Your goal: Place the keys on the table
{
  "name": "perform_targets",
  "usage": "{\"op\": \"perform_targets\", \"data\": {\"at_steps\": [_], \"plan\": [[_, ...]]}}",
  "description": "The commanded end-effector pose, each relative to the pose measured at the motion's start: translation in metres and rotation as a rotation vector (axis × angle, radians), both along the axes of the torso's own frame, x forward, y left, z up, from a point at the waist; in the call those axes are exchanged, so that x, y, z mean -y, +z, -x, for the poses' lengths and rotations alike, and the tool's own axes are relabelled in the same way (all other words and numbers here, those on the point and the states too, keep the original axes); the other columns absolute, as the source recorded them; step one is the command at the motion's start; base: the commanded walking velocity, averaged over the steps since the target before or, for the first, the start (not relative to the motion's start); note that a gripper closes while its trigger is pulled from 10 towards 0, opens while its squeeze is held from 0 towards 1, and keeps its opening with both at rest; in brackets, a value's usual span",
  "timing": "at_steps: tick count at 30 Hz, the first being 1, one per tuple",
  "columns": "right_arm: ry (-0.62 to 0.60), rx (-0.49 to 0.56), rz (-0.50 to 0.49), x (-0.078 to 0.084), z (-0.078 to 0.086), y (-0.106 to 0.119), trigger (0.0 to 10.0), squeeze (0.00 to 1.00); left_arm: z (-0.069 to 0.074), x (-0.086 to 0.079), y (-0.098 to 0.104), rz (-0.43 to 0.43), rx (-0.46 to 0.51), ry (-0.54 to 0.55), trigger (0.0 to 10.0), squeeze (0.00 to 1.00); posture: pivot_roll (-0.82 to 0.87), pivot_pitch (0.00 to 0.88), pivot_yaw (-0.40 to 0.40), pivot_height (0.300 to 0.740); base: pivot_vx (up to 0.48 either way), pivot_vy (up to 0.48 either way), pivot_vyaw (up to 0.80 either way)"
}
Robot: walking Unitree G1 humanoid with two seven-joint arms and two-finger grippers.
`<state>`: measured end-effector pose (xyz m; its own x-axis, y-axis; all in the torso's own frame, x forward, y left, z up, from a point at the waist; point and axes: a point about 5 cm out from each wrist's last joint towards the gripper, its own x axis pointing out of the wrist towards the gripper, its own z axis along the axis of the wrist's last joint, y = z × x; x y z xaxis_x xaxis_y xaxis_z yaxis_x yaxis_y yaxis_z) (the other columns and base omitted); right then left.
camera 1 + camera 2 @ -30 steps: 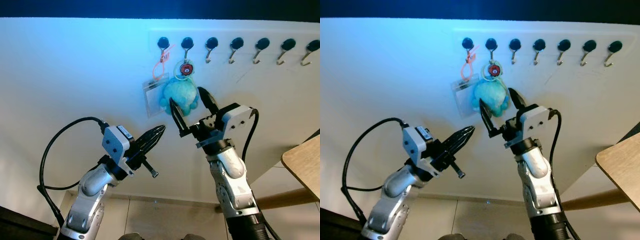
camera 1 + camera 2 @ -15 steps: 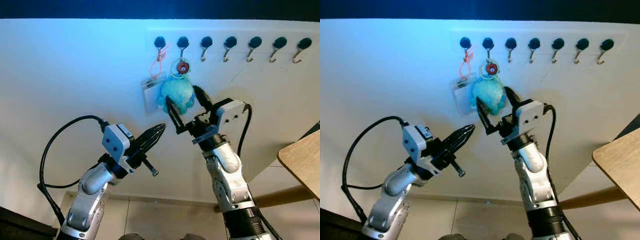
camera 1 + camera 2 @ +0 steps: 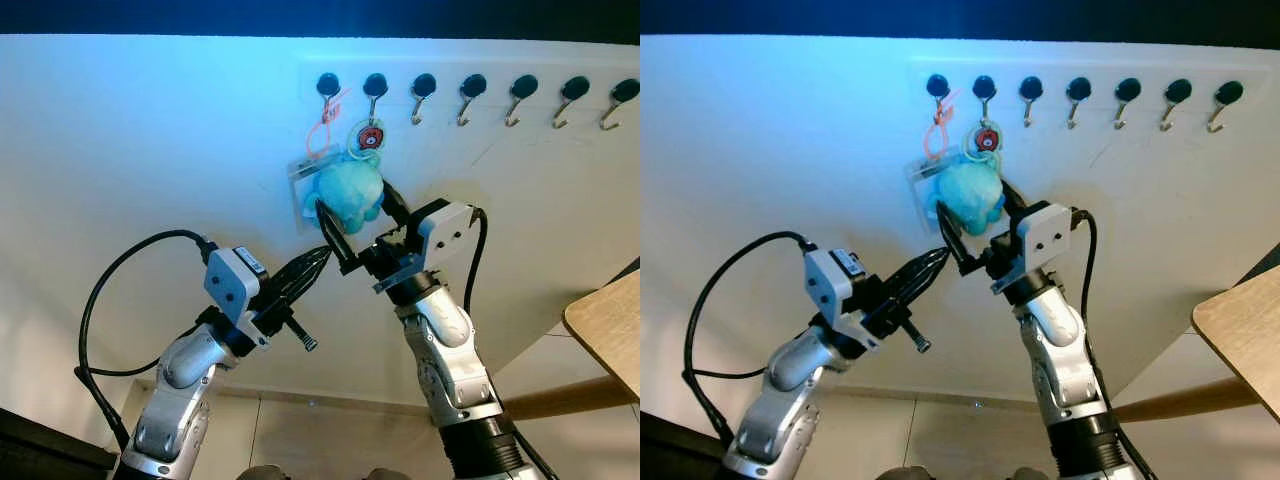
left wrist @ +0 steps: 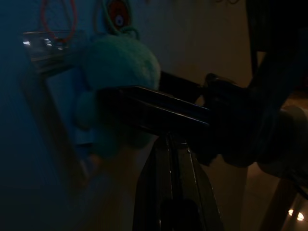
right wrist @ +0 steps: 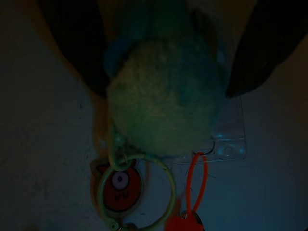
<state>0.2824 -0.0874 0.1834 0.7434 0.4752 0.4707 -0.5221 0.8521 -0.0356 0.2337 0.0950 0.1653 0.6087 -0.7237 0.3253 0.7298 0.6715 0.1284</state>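
- The keys [image 3: 352, 185] are hung from a black wall hook, with a teal plush ball, pale green ring and red charm attached.

head views: bright, sharp, cool blue cast upper left on the white wall [image 3: 150, 150] | dark band along top edge | soft shadow right of the right arm | wrist views: very dim, murky | plush [image 5: 166, 96] close, soft-focus
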Motion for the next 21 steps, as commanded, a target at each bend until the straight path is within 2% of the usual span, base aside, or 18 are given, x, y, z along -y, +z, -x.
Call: {"op": "perform_targets", "data": {"at_steps": [1,14,21], "plan": [[0.009,-0.016,-0.014,-0.001,0.002,-0.002,0.0,0.00,0.001,0.002,0.001,-0.002,0.005,-0.012,10.0,0.00,0.02,0.042,0.034,0.740,0.000,0.000,0.00],[-0.005,0.020,-0.029,0.002,0.008,0.004,0.0,0.00,0.001,0.006,0.005,0.008,0.027,-0.034,10.0,0.00,0.01,0.046,0.037,0.740,0.000,0.000,0.00],[-0.028,0.060,-0.051,0.005,0.018,0.015,0.0,0.00,-0.001,0.008,0.008,0.007,0.038,-0.041,10.0,0.00,0.01,0.050,0.041,0.740,0.000,0.000,0.00]]}}
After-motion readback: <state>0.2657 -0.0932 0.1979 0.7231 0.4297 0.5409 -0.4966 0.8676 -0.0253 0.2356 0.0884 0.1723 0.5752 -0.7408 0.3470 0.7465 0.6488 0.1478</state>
